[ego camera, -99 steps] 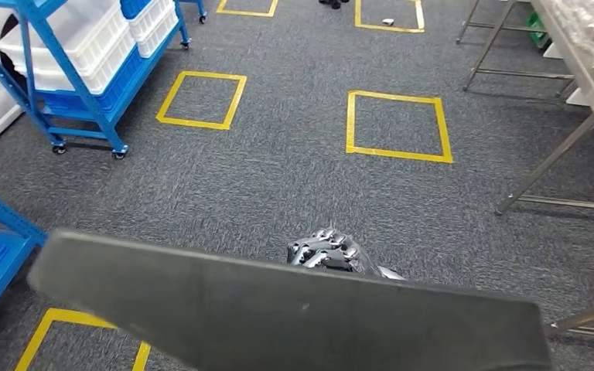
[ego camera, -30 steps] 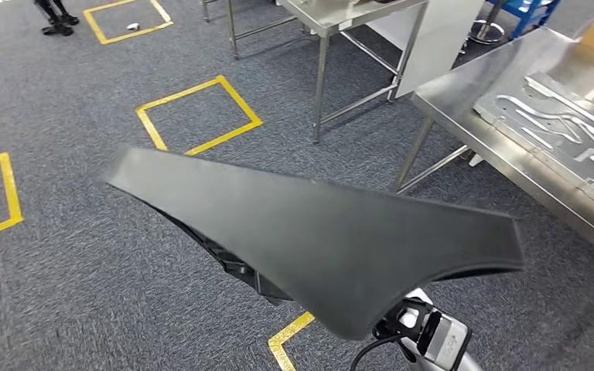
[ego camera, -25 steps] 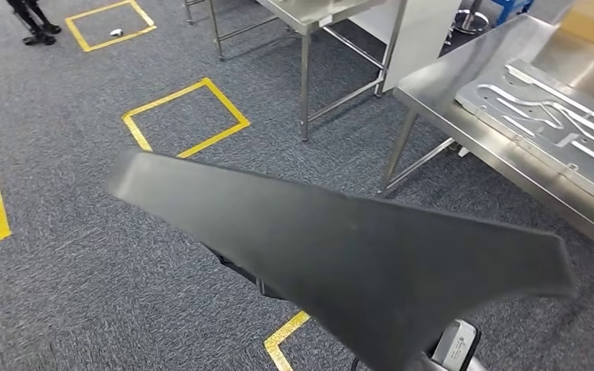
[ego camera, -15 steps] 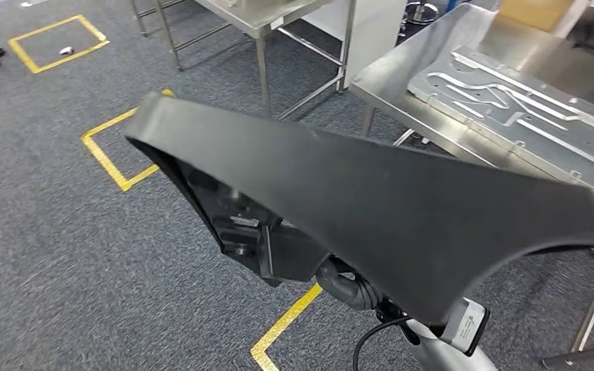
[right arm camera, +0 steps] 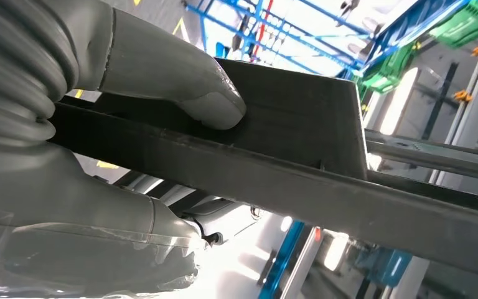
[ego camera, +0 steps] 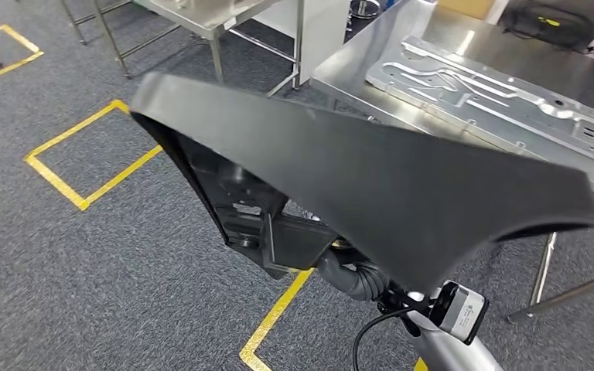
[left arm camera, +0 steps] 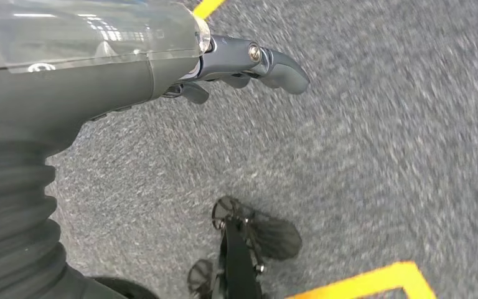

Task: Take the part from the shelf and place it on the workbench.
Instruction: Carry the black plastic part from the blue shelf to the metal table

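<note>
The part (ego camera: 371,178) is a large black, wing-shaped panel, carried low in front of me. My right hand (ego camera: 251,220) grips it from underneath, the arm rising from the lower right. In the right wrist view the thumb (right arm camera: 187,87) presses on the part's (right arm camera: 299,137) flat face along its edge. The steel workbench (ego camera: 348,66) stands ahead on the right, partly hidden behind the part, and carries a grooved metal fixture plate (ego camera: 495,85). My left hand (left arm camera: 236,62) hangs over the grey carpet and holds nothing.
A second steel table (ego camera: 193,11) stands at the back, its legs on the carpet. Yellow tape squares (ego camera: 85,154) mark the floor to the left and below me. The workbench legs (ego camera: 541,267) stand at the lower right.
The whole view has swung round: the blue shelves are gone from sight and the workbench has come closer and further left. The part stays in my right hand.
</note>
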Controlling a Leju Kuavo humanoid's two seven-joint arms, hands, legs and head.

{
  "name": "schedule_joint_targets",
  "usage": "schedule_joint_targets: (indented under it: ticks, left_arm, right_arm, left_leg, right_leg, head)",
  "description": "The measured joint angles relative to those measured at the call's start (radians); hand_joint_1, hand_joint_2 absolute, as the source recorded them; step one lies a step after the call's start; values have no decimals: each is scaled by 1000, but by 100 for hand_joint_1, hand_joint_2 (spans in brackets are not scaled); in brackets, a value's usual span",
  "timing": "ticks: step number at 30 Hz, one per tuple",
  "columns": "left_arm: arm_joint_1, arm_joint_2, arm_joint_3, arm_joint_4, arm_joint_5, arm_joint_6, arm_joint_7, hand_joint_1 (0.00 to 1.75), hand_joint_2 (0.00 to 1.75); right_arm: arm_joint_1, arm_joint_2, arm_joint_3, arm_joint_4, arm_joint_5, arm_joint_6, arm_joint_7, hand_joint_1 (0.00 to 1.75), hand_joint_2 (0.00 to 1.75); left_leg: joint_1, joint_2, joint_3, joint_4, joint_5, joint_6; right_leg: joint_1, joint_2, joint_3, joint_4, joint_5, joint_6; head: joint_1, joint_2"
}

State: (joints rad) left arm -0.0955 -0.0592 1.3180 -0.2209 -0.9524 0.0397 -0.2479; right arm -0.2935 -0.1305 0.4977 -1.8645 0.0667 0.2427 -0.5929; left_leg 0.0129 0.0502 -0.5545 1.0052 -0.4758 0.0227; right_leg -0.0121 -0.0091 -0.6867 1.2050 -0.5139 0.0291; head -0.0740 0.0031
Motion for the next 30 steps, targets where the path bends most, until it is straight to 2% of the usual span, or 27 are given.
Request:
schedule_joint_targets:
  ticks: [2, 3, 4, 6, 8, 10, 11, 12, 13, 14, 15, 17, 18, 19, 21, 22, 24, 25, 26, 27, 28, 29, 30]
  left_arm:
    - [-1, -3, 0, 0, 2, 1, 0, 0, 175]
    - [-1, -4, 0, 0, 3, 3, 0, 0, 175]
    - [-1, -5, 0, 0, 6, 6, 0, 0, 175]
    - [-3, -6, 1, 0, 11, 12, -1, 0, 175]
    - [-3, -7, 2, 0, 13, 21, -3, 0, 175]
    - [1, -8, 4, 0, 13, 30, -4, 0, 175]
    - [4, -9, 6, 0, 13, 33, -5, 0, 175]
    - [7, -9, 8, 0, 13, 35, -7, 0, 175]
    - [9, -9, 10, 0, 13, 34, -10, 0, 175]
    - [11, -7, 11, 0, 11, 30, -14, 0, 175]
    - [11, -5, 12, 0, 8, 24, -19, 0, 175]
    - [11, 0, 12, 0, 0, 12, -27, 0, 175]
    - [11, 2, 12, 0, -2, 9, -30, 0, 175]
    - [11, 2, 11, 0, -2, 9, -31, 0, 175]
    - [8, 2, 12, 0, -1, 12, -31, 0, 175]
    - [6, 2, 12, 0, 0, 15, -30, 0, 175]
    - [4, 1, 12, 0, 3, 21, -26, 0, 175]
    - [5, 1, 13, 0, 5, 23, -24, 0, 175]
    - [7, 2, 14, 0, 8, 25, -22, 0, 175]
    - [8, 2, 16, 0, 11, 28, -20, 0, 175]
    - [8, 2, 17, 0, 14, 30, -19, 0, 175]
    - [8, 1, 18, 0, 17, 32, -18, 0, 175]
    - [7, 0, 18, 0, 18, 34, -17, 0, 175]
  right_arm:
    - [-6, 0, 0, 1, -7, 1, 3, 175, 175]
    - [-11, -1, 0, 2, -14, 1, 5, 175, 175]
    - [-16, -2, 0, 4, -21, 2, 6, 175, 175]
    - [-18, -4, -1, 10, -30, 0, 0, 175, 175]
    - [-13, -7, -1, 21, -33, -5, -23, 175, 175]
    - [-5, -9, 0, 36, -34, -10, -51, 175, 175]
    - [2, -11, 0, 44, -34, -11, -62, 175, 175]
    - [10, -13, 0, 50, -34, -11, -72, 175, 175]
    - [19, -17, 0, 54, -35, -12, -79, 175, 175]
    - [28, -19, 0, 55, -35, -15, -81, 175, 175]
    - [35, -21, 0, 54, -35, -20, -80, 175, 175]
    - [48, -23, 0, 48, -34, -30, -71, 175, 175]
    - [52, -23, 1, 45, -33, -32, -66, 175, 175]
    - [55, -24, 2, 43, -33, -33, -62, 175, 175]
    - [60, -24, 2, 42, -32, -33, -58, 175, 175]
    - [63, -24, 2, 41, -32, -32, -56, 175, 175]
    - [61, -24, 2, 42, -33, -28, -53, 175, 175]
    - [57, -24, 2, 43, -34, -26, -50, 175, 175]
    - [54, -24, 2, 45, -35, -22, -46, 175, 175]
    - [51, -24, 2, 47, -38, -18, -43, 175, 175]
    - [50, -24, 2, 51, -39, -14, -41, 175, 175]
    - [49, -24, 2, 55, -41, -12, -39, 175, 175]
    - [49, -24, 2, 59, -42, -10, -38, 175, 175]
  left_leg:
    - [-4, 17, 5, 1, -5, -6]
    - [-6, 25, 7, 1, -7, -10]
    - [-8, 33, 8, 1, -9, -15]
    - [-10, 47, 11, 0, -13, -25]
    - [-7, 20, 1, 33, -40, -35]
    - [-3, -25, -50, 148, -102, -42]
    - [-2, -35, -85, 221, -133, -45]
    - [-2, -39, -114, 277, -148, -46]
    - [-1, -40, -129, 298, -143, -47]
    - [0, -41, -123, 277, -117, -47]
    - [1, -47, -100, 218, -77, -47]
    - [6, -84, -40, 80, -15, -44]
    - [8, -100, -22, 39, -2, -40]
    - [7, -110, -15, 21, -2, -35]
    - [5, -96, -13, 17, 1, -21]
    - [5, -87, -12, 13, 4, -14]
    - [7, -66, -9, 4, 9, -1]
    - [7, -56, -9, 2, 10, 3]
    - [5, -45, -10, 2, 10, 5]
    - [4, -33, -10, 2, 9, 6]
    - [3, -22, -10, 3, 9, 7]
    - [2, -11, -10, 3, 8, 7]
    - [1, -2, -8, 3, 6, 6]
  right_leg:
    - [9, -40, 74, -142, 48, -12]
    - [14, -53, 93, -181, 56, -18]
    - [18, -56, 97, -193, 55, -23]
    - [16, -33, 95, -196, 59, -31]
    - [9, -14, 98, -204, 65, -41]
    - [5, 5, 99, -207, 68, -48]
    - [5, 15, 99, -206, 68, -49]
    - [5, 27, 99, -206, 68, -50]
    - [5, 40, 99, -205, 68, -49]
    - [5, 53, 101, -204, 67, -48]
    - [4, 66, 102, -202, 65, -46]
    - [3, 90, 102, -194, 60, -38]
    - [3, 100, 99, -191, 59, -32]
    - [2, 110, 95, -188, 60, -26]
    - [0, 127, 88, -191, 62, -12]
    - [-1, 121, 87, -188, 57, -5]
    - [-2, 78, 63, -134, 20, 5]
    - [-2, 47, 37, -75, -10, 8]
    - [-3, 28, 4, -5, -40, 11]
    - [-4, 18, -26, 56, -62, 13]
    - [-4, 14, -43, 92, -68, 14]
    - [-4, 11, -41, 89, -56, 14]
    - [-3, 6, -18, 44, -27, 11]
  head:
    - [0, 0]
    - [0, 0]
    - [0, 0]
    - [0, 0]
    - [0, 0]
    - [0, 0]
    - [0, 0]
    - [0, 0]
    - [0, 0]
    - [0, 0]
    - [0, 0]
    - [0, 0]
    - [0, 0]
    - [0, 0]
    - [0, 0]
    - [0, 0]
    - [0, 0]
    - [0, 0]
    - [0, 0]
    - [0, 0]
    - [0, 0]
    - [0, 0]
    - [0, 0]
